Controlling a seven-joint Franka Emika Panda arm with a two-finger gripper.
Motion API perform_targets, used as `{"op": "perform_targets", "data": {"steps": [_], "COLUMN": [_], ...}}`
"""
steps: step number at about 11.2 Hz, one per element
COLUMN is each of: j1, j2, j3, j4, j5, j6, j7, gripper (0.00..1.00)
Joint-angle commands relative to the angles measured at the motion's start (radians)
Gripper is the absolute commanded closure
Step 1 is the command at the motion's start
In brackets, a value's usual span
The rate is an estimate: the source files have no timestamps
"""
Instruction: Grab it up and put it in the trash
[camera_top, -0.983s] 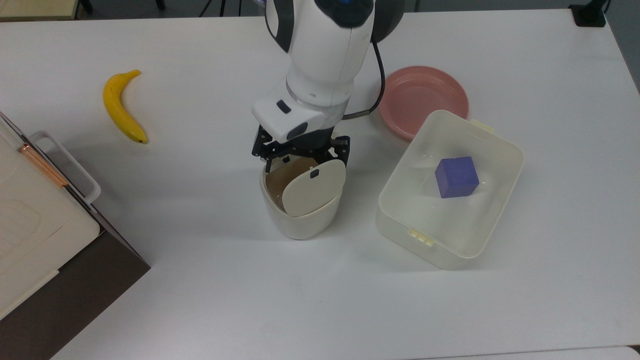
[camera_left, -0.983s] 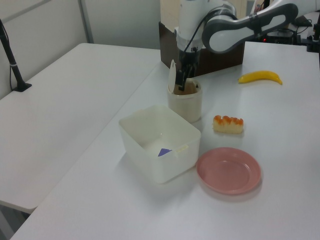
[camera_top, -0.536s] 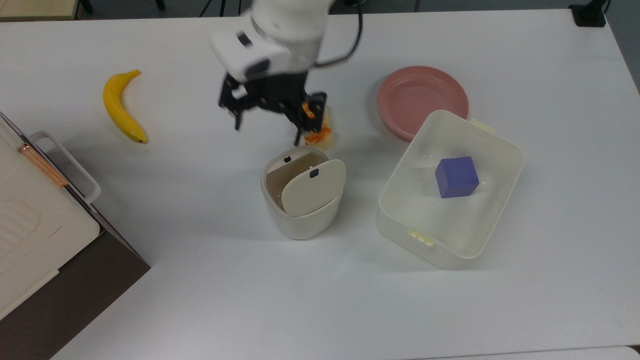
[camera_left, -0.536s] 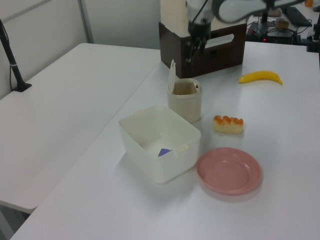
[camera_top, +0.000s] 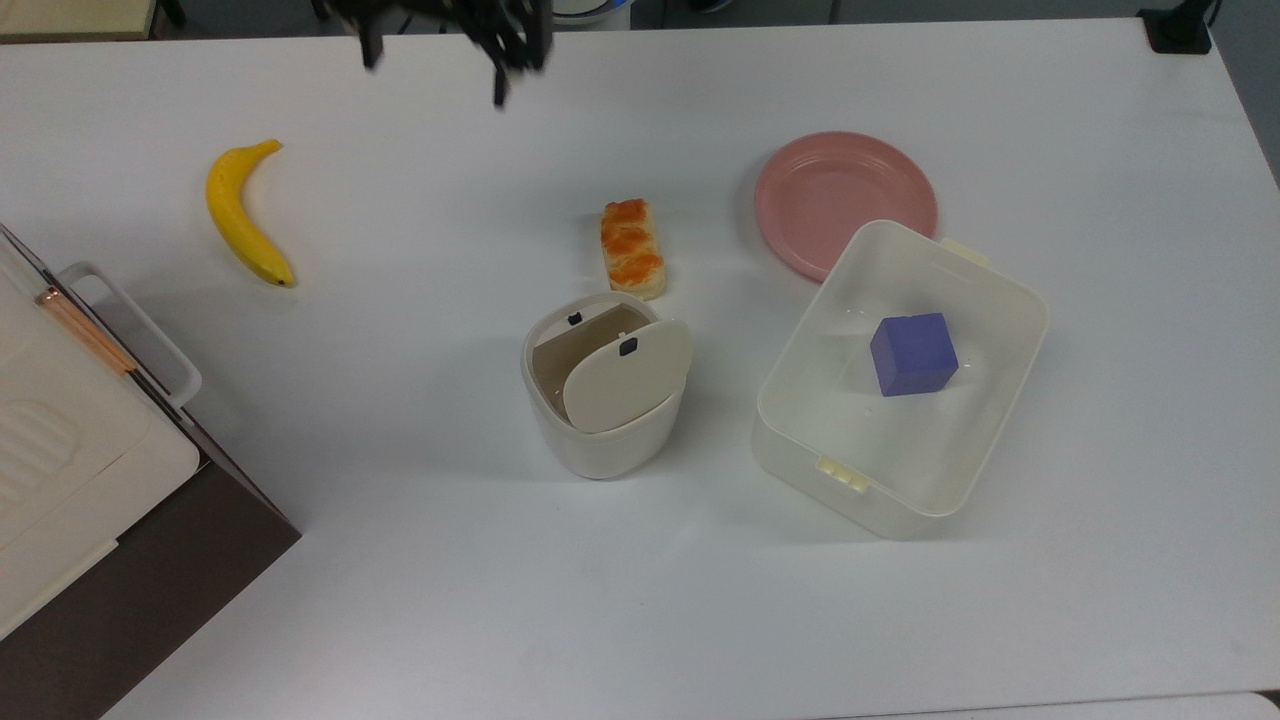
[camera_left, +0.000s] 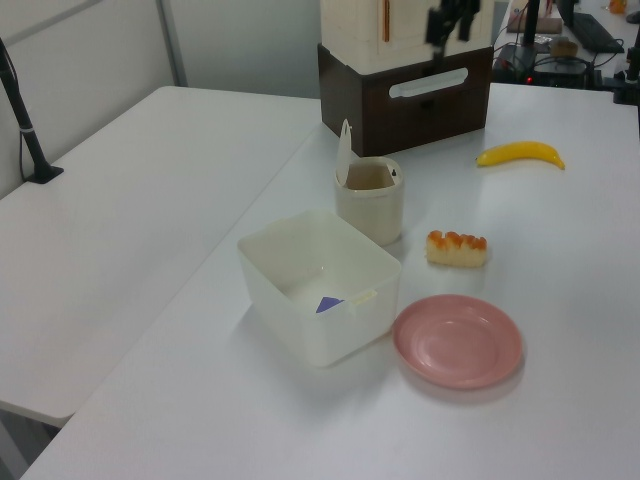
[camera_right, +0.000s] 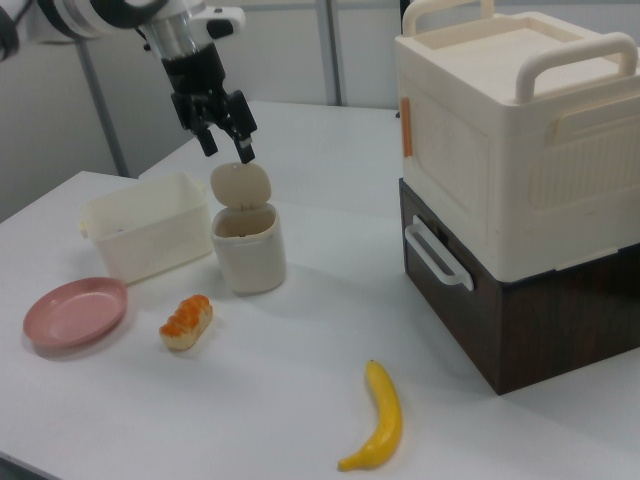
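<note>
End effector raised, fingers apparently spread (nothing held).

Bright, even overhead light; soft shadows; pincer seemingly motion-blurred.

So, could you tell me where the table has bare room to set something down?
Bare stretches: between the banana and the bread slice, and the near strip below the bin and container in the top view. Crowded: bin, bread, pink plate and container cluster together.
</note>
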Motion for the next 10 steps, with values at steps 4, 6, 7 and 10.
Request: {"op": "perform_targets", "data": {"steps": [4,6,7,10], "j1": [0.005,0.004,0.004,0.004], "j2": [-0.224,-0.22,-0.22,-0.218], "j3": [-0.157,-0.159,-0.162,-0.194], "j4": [-0.124,-0.132,-0.146,-0.209], "j5": [0.119,0.125,0.137,0.18], "j6": [-0.148,-0.14,-0.133,-0.017], "j7": [-0.205,-0.21,-0.216,-0.238], "gripper": [0.0,0.0,0.0,0.0]}}
